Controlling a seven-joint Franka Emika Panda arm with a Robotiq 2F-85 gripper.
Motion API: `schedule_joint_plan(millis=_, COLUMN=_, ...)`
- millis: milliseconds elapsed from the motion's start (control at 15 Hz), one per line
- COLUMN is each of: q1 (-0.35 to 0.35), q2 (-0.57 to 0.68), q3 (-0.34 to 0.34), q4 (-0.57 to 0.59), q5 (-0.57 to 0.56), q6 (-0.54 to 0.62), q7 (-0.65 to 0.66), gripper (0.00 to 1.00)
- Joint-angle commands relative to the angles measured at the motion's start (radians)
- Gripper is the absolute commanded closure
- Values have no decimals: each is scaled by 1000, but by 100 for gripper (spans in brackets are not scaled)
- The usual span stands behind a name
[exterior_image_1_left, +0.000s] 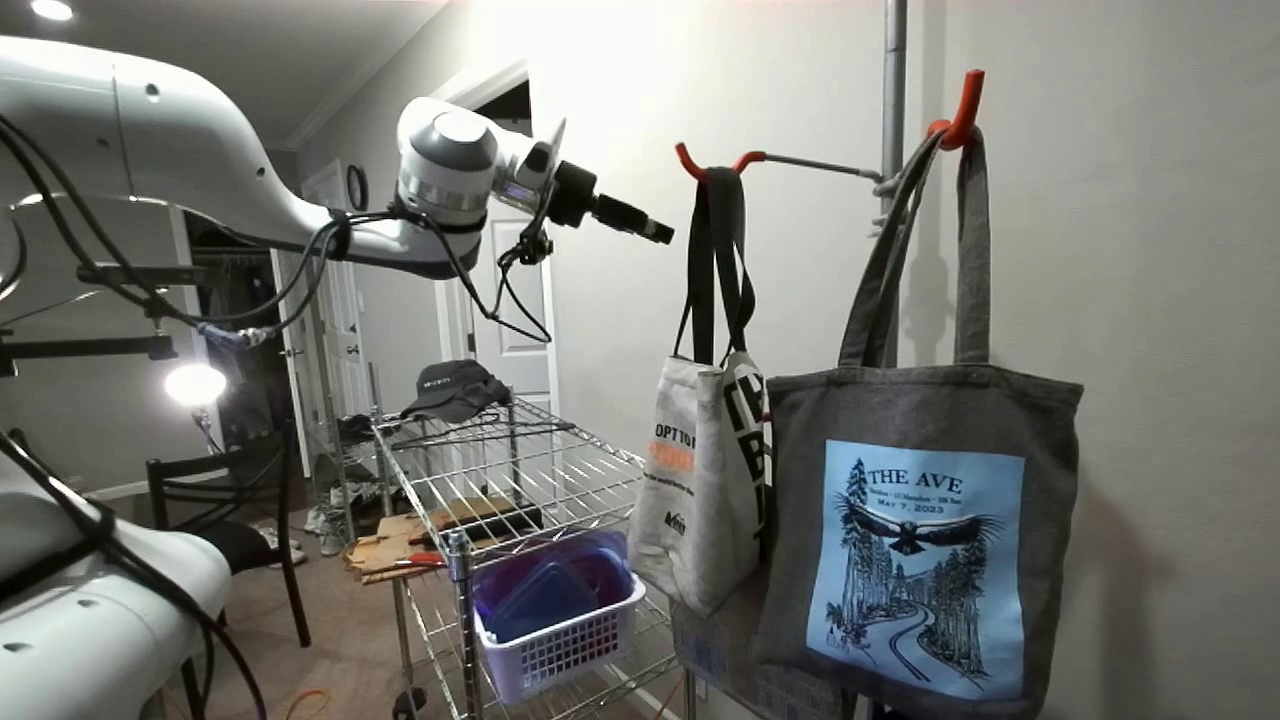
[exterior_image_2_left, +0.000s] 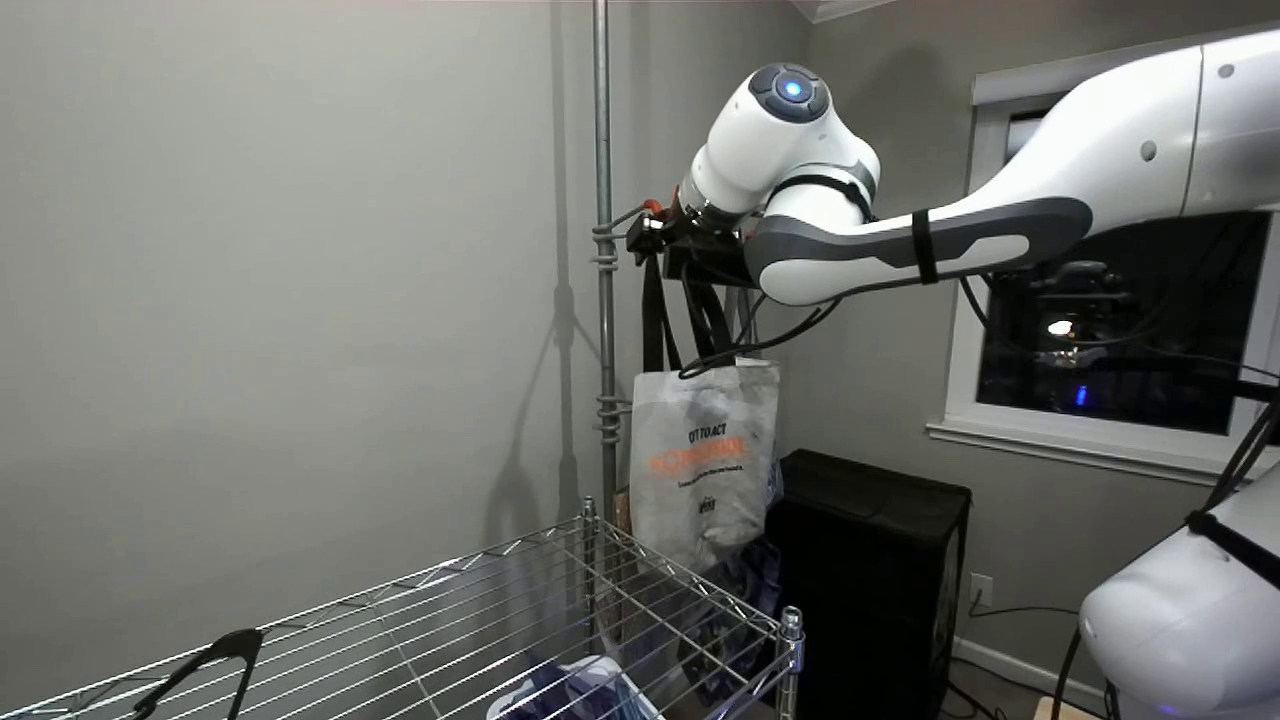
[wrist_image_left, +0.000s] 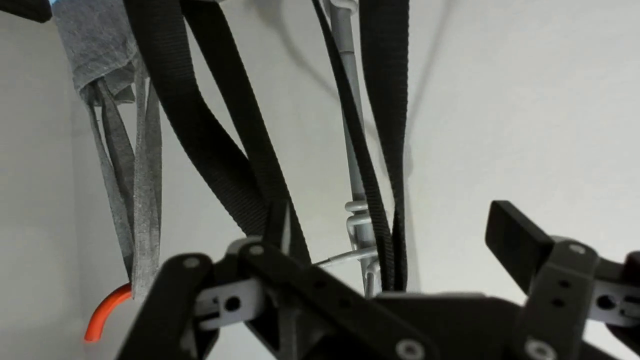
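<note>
My gripper (wrist_image_left: 392, 220) stands open, with its fingers spread wide and nothing held. In an exterior view the fingertips (exterior_image_1_left: 660, 232) point at the black straps (exterior_image_1_left: 703, 290) of a white tote bag (exterior_image_1_left: 690, 480), a short gap away. Those straps hang from an orange-tipped hook (exterior_image_1_left: 690, 162). In the wrist view one pair of black straps (wrist_image_left: 390, 90) appears between the fingers, farther off; another pair passes behind the left finger. Right of the white bag hangs a grey tote (exterior_image_1_left: 790, 520) with a blue print, on its own orange hook (exterior_image_1_left: 966, 110). The arm partly hides the white bag's straps (exterior_image_2_left: 653, 320).
A metal pole (exterior_image_2_left: 603, 130) carries the hooks beside the wall. Below is a wire shelf (exterior_image_2_left: 400, 620), with a dark cap (exterior_image_1_left: 455, 390) on top and a white basket (exterior_image_1_left: 560, 650) lower down. A black cabinet (exterior_image_2_left: 870, 560) stands behind the white bag.
</note>
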Motion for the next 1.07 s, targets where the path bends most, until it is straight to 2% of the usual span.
schedule_joint_plan(millis=0, q1=11, q2=97, q3=10, q4=111, q5=-162, q6=-85, q7=149, gripper=0)
schedule_joint_plan(millis=267, q1=118, q2=198, q3=-47, q4=190, q5=-313, q6=-181, q7=238, gripper=0)
schedule_joint_plan(millis=600, q1=299, q2=303, q3=-168, q4=269, q5=-403, q6=-237, q7=260, gripper=0)
schedule_joint_plan(millis=733, q1=354, q2=329, q3=-216, q4=292, q5=-413, q6=-248, q7=252, gripper=27)
schedule_joint_plan(millis=1000, q1=421, q2=353, q3=-295, q4=320, q5=-427, q6=-239, q7=248, gripper=53)
